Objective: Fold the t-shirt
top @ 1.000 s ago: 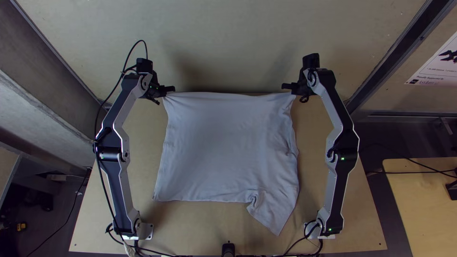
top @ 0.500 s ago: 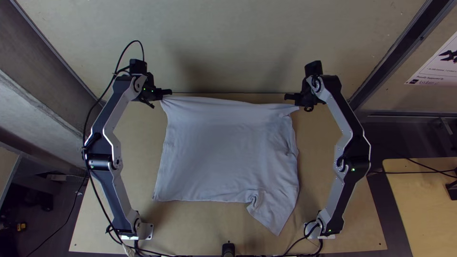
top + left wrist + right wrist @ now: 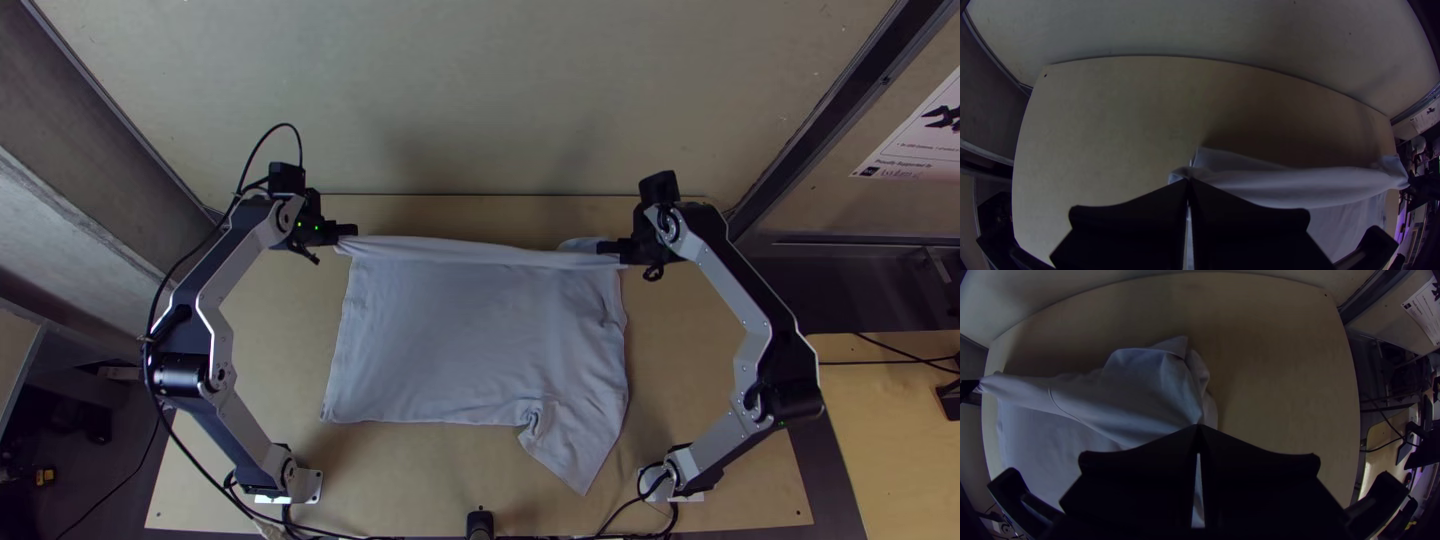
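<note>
Shift since earlier frame: toward the near side of the table (image 3: pixel 285 350), left gripper (image 3: pixel 346 231) and right gripper (image 3: pixel 608 248) together; held edge (image 3: pixel 450 249) drawn along, near hem (image 3: pixel 430 420) unmoved.
T-shirt (image 3: pixel 470 340): on the table between the two arms, mostly spread; near-right corner (image 3: pixel 575 450) jutting past the near hem, small bunch (image 3: pixel 533 412) beside it.
Held edge, axis: across the table, gripper to gripper, roughly along the near hem; slightly nearer the hem at the right gripper.
Direction from grippers: rest of cloth toward the near side – probably the way to carry the fold.
Left gripper: closed, t-shirt pinched at the tips.
Right gripper: closed on the opposite end of the same edge; loose flap (image 3: pixel 580 243) just beyond on the far side.
Step, judged: first fold across the body, still early.
Next, judged: bring both ends over the near hem at equal pace, then lower and release.
Risk: skewed layer from uneven ends – jutting corner likely left uncovered.
</note>
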